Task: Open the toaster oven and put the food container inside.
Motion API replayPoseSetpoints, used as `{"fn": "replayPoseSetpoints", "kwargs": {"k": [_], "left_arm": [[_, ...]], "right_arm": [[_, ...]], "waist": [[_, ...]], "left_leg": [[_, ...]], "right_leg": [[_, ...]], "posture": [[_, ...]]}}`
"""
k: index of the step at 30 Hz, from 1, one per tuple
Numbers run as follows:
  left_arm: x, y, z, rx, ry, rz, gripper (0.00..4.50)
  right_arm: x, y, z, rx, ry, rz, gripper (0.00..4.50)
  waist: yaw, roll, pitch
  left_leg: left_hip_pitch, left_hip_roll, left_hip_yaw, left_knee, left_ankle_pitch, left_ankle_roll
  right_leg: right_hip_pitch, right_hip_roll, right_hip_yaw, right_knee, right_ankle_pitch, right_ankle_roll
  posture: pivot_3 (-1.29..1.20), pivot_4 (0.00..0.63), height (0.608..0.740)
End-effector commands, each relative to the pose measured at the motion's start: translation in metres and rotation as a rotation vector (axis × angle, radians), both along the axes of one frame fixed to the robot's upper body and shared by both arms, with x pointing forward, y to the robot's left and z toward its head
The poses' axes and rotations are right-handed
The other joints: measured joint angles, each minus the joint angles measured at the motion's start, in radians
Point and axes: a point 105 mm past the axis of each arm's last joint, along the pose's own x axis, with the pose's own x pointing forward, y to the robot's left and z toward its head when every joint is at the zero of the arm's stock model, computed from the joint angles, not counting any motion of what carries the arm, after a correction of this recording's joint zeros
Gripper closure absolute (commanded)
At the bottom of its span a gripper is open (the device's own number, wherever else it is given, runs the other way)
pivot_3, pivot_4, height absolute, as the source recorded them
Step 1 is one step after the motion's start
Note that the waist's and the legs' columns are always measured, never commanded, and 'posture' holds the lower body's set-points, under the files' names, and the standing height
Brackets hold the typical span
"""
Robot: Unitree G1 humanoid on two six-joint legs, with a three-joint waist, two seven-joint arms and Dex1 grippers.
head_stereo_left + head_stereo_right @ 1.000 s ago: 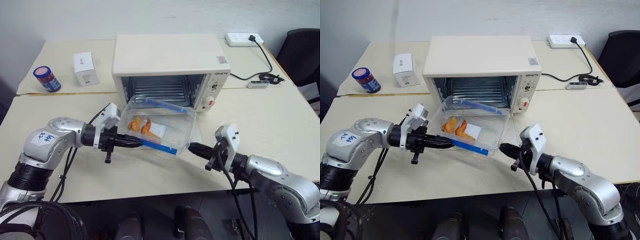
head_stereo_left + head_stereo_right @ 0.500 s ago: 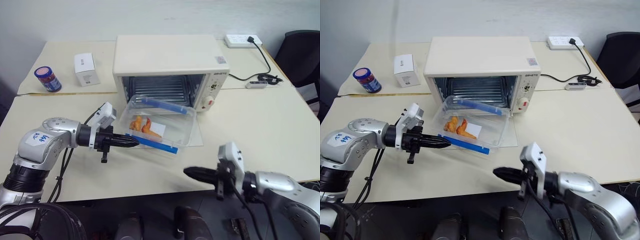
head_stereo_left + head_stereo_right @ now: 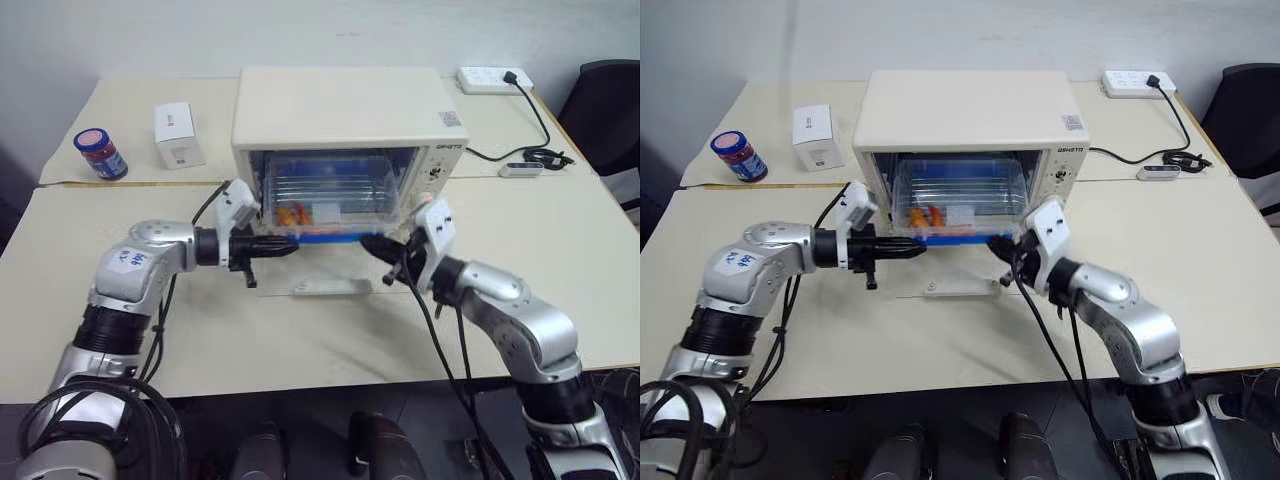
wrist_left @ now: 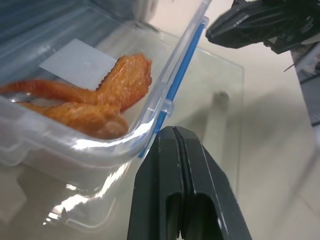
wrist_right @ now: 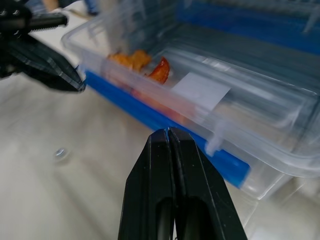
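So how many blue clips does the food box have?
2. One blue clip runs along the near edge of the food container, facing the robot. The other is on the far edge, deeper in the toaster oven.

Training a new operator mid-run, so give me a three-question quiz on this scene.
1. True or false: both end effectors are shut.
2. Where does the container sit? A) on the oven's roof B) in the oven's mouth, over the open glass door C) beside the jar
3. What stands nearest the blue jar?

Key:
1. True: the left end effector and the right end effector are shut at the container's front corners.
2. B
3. The white carton.
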Motion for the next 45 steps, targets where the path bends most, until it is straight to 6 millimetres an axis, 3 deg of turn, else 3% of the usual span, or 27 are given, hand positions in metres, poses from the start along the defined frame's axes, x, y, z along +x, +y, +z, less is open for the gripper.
{"fn": "replayPoseSetpoints", "kwargs": {"k": [1,4,8,11,17,21,25,33,36,39,41,45], "left_arm": [[0.016,0.001,0.022,-0.045,-0.112,0.091,4.5],[0.031,0.005,0.029,-0.076,-0.157,0.18,4.5],[0.037,0.012,0.038,-0.106,-0.183,0.238,4.5],[0.03,0.021,0.043,-0.117,-0.168,0.22,4.5],[-0.017,0.041,0.057,-0.077,-0.14,0.076,4.5],[-0.054,0.063,0.076,-0.029,-0.129,-0.036,3.63],[-0.081,0.076,0.093,0.063,-0.127,-0.118,2.48],[-0.096,0.091,0.111,0.169,-0.171,-0.14,0.09],[-0.095,0.092,0.112,0.185,-0.199,-0.128,0.02],[-0.094,0.092,0.113,0.175,-0.203,-0.118,0.02],[-0.092,0.094,0.111,0.176,-0.205,-0.108,0.02],[-0.083,0.1,0.109,0.168,-0.219,-0.068,0.02]], "right_arm": [[0.018,-0.005,0.015,0.008,-0.082,-0.078,4.43],[0.029,-0.003,0.022,0.028,-0.1,-0.102,4.43],[0.029,-0.003,0.024,0.031,-0.108,-0.091,4.43],[0.012,-0.005,0.021,0.008,-0.094,-0.028,4.43],[-0.047,-0.019,0.001,-0.067,0.01,0.107,4.43],[-0.079,-0.034,-0.016,-0.086,0.113,0.104,4.5],[-0.09,-0.043,-0.041,-0.074,0.212,0.043,4.5],[-0.062,-0.051,-0.077,-0.019,0.253,-0.126,4.5],[-0.051,-0.051,-0.08,-0.009,0.24,-0.144,4.5],[-0.044,-0.05,-0.077,-0.006,0.218,-0.137,4.5],[-0.039,-0.048,-0.065,0.012,0.184,-0.124,4.5],[-0.035,-0.048,-0.003,0.109,0.064,-0.051,4.5]], "waist": [[-0.002,0.0,0.0],[-0.007,0.0,0.0],[-0.017,0.0,0.0],[-0.022,0.0,0.0],[-0.024,0.0,0.0],[-0.023,0.0,0.0],[-0.022,0.0,0.0],[-0.022,0.0,0.0],[-0.022,0.0,0.0],[-0.022,0.0,0.0],[-0.023,0.0,0.0],[-0.025,0.001,0.0]], "left_leg": [[-0.001,0.0,0.0,0.0,0.0,0.0],[-0.002,0.0,0.001,0.0,0.0,0.0],[-0.002,0.0,0.001,0.0,0.0,0.0],[-0.003,0.0,0.001,0.0,0.0,0.0],[-0.003,0.0,0.001,-0.002,0.0,-0.001],[-0.002,0.001,0.0,-0.002,0.0,-0.001],[0.0,0.0,0.001,0.0,0.001,-0.001],[0.001,0.0,0.002,0.0,0.001,-0.002],[0.001,0.0,0.002,-0.001,0.001,-0.001],[0.0,0.0,0.002,-0.001,0.001,-0.001],[0.0,0.0,0.002,-0.001,0.001,-0.001],[0.0,0.001,0.003,-0.001,0.001,-0.001]], "right_leg": [[-0.001,0.0,0.0,0.0,0.0,0.0],[-0.002,0.0,0.0,0.0,0.0,0.0],[-0.002,0.0,0.0,0.0,0.0,0.0],[-0.003,0.0,0.0,0.0,0.0,0.001],[-0.004,0.0,0.0,-0.001,0.0,0.001],[-0.003,0.0,0.0,0.0,0.0,0.0],[-0.002,0.0,0.002,-0.002,0.0,0.0],[-0.003,0.0,0.003,-0.001,-0.001,-0.001],[-0.003,0.0,0.003,-0.001,-0.001,-0.001],[-0.003,0.0,0.003,0.0,-0.001,-0.001],[-0.003,0.001,0.003,0.0,-0.001,-0.001],[-0.003,0.001,0.004,0.001,-0.001,-0.001]], "posture": [[0.0,0.15,0.74],[0.0,0.15,0.74],[0.0,0.15,0.74],[0.0,0.15,0.74],[0.0,0.15,0.74],[0.0,0.15,0.74],[0.0,0.15,0.74],[0.0,0.15,0.74],[0.0,0.15,0.74],[0.0,0.15,0.74],[0.0,0.15,0.74],[0.0,0.15,0.74]]}}
